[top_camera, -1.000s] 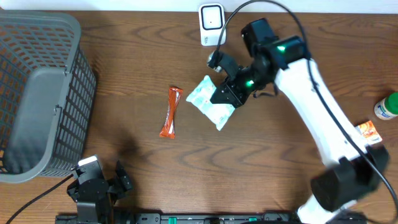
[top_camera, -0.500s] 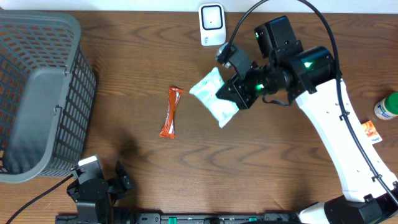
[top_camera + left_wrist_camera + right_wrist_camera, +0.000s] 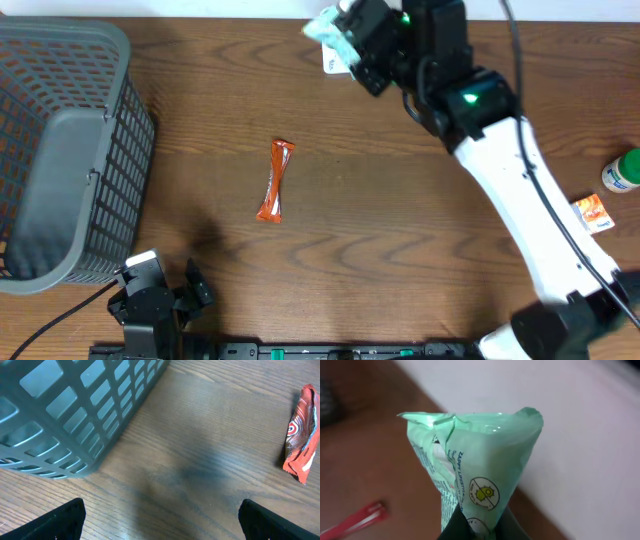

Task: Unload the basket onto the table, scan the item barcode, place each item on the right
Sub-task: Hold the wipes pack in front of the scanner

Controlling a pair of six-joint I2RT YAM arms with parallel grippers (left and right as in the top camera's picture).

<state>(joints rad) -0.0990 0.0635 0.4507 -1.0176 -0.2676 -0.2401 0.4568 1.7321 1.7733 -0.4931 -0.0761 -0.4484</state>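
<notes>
- Risk: the right gripper (image 3: 476, 529) pinched the green packet (image 3: 470, 465) by its lower end only. The slack film could have sagged, twisted or slipped, turning the barcode away from the scanner (image 3: 328, 64).
- Risk: no view showed the barcode, so its facing could not be confirmed.
- Position: the packet was held aloft beyond the orange wrapper (image 3: 274, 180), near the table's far edge, projecting past the fingertips.
- The left gripper (image 3: 160, 522) stood wide open and empty, nearer than the orange wrapper.
</notes>
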